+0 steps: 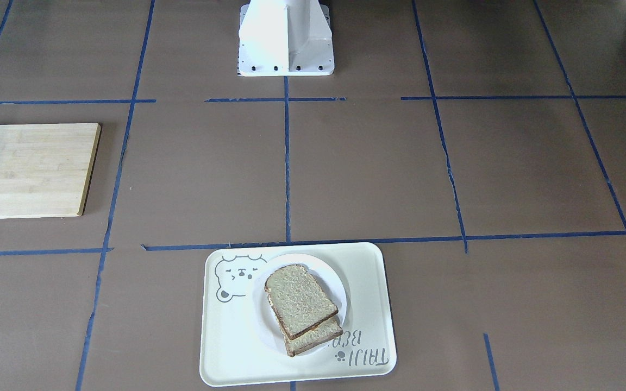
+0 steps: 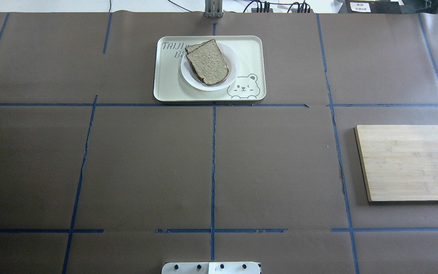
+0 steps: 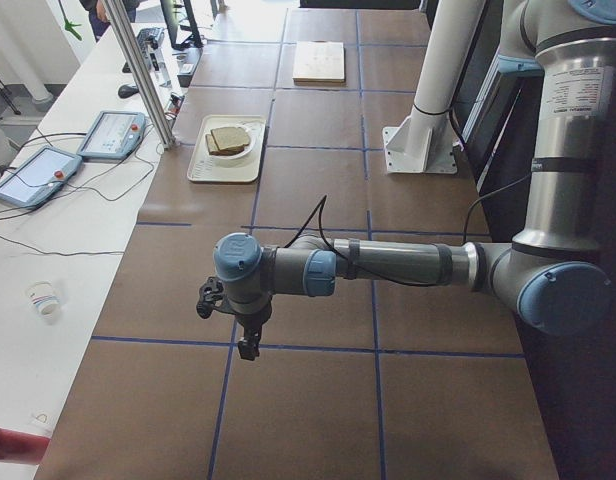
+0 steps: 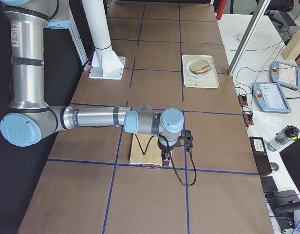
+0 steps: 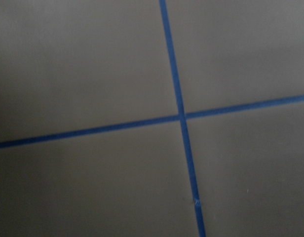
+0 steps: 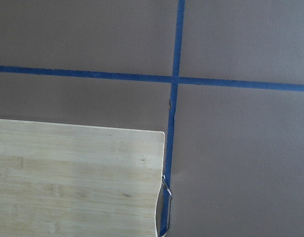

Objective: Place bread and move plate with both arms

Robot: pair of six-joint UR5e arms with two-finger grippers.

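The bread [image 1: 299, 297] is a plain brown slice lying on top of a second slice [image 1: 318, 336] on the plate [image 1: 325, 270], which stands on the cream bear tray [image 1: 237, 336]. In the overhead view the bread [image 2: 207, 62], plate [image 2: 234, 65] and tray [image 2: 165, 85] are at the far middle. My left gripper [image 3: 243, 335] shows only in the exterior left view, far from the tray; I cannot tell if it is open. My right gripper [image 4: 165, 158] shows only in the exterior right view, above the wooden board's end; I cannot tell its state. No fingers show in either wrist view.
A wooden cutting board [image 2: 409, 161] lies on my right side of the table and also shows in the right wrist view [image 6: 73, 177]. The white pedestal base [image 1: 286, 43] stands at the robot's edge. Blue tape lines cross the brown table.
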